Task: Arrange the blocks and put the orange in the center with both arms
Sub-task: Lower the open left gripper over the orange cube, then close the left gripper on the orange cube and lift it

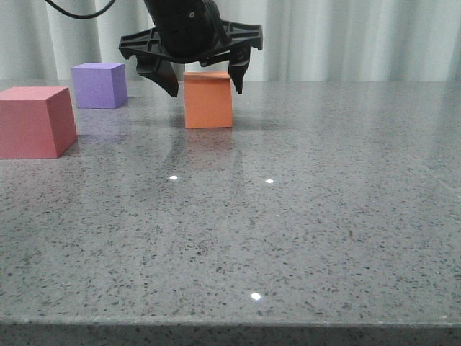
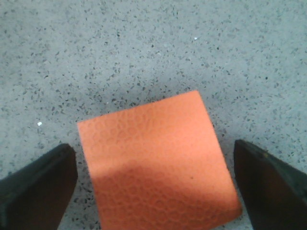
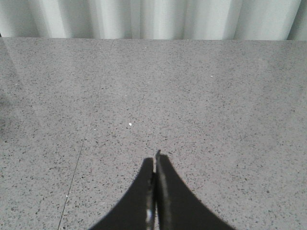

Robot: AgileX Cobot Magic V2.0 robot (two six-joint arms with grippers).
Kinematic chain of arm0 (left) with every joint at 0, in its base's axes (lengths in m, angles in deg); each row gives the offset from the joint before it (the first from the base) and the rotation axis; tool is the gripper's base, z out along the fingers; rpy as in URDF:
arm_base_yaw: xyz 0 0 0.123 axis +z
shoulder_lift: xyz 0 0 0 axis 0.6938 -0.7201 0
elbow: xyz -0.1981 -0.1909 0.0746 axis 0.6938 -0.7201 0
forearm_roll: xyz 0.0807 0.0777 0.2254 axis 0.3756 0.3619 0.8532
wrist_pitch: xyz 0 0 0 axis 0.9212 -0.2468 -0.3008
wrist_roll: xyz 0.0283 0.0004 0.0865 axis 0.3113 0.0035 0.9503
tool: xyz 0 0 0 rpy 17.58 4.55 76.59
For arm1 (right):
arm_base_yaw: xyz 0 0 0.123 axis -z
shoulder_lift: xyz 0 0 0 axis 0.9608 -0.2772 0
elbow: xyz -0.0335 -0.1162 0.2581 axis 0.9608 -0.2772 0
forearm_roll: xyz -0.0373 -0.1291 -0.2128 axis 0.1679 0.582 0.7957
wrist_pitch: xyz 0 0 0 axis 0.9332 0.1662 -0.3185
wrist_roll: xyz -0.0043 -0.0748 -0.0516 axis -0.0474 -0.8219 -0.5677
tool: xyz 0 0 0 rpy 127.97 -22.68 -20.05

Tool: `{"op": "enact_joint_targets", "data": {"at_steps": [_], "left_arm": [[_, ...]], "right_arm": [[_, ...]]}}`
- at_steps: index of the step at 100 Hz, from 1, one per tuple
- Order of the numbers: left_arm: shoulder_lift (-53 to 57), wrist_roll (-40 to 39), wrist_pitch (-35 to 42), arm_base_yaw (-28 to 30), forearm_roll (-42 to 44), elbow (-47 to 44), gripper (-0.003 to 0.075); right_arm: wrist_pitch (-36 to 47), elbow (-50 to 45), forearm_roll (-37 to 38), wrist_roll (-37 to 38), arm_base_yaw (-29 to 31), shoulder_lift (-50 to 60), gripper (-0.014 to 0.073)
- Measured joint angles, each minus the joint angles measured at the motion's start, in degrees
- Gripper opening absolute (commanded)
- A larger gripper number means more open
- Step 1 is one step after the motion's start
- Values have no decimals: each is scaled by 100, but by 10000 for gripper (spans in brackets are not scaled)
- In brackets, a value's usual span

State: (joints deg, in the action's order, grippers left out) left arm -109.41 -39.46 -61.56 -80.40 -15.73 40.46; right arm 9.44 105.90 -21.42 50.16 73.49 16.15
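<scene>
The left gripper (image 1: 205,79) hangs wide open over the orange cube (image 1: 208,99), one finger (image 2: 36,187) on each side, neither touching it. The cube sits on the grey surface (image 1: 288,231), far, left of middle. The purple cube (image 1: 99,85) stands farther left, the red cube (image 1: 34,121) nearer, at the left edge. The right gripper (image 3: 155,165) is closed, holding nothing.

In the front view, the red-pink cube (image 1: 34,121) is cut off by the left edge, and the left hand (image 1: 203,78) is cut at the top edge. It hangs over the orange cube (image 1: 208,99). The right hand (image 3: 156,165) shows only its closed tips.
</scene>
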Motion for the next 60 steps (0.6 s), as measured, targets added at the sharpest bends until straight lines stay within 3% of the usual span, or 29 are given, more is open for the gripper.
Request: {"op": "enact_joint_targets", "data": {"at_steps": [11, 38, 60], "left_arm": [[-14, 0, 0, 0, 4, 0, 564], [-23, 0, 3, 0, 14, 0, 251], [59, -8, -134, 0, 18, 0, 227]], "right_arm": [[0, 0, 0, 0, 0, 0, -68], [0, 0, 0, 0, 0, 0, -68], [0, 0, 0, 0, 0, 0, -68]]}}
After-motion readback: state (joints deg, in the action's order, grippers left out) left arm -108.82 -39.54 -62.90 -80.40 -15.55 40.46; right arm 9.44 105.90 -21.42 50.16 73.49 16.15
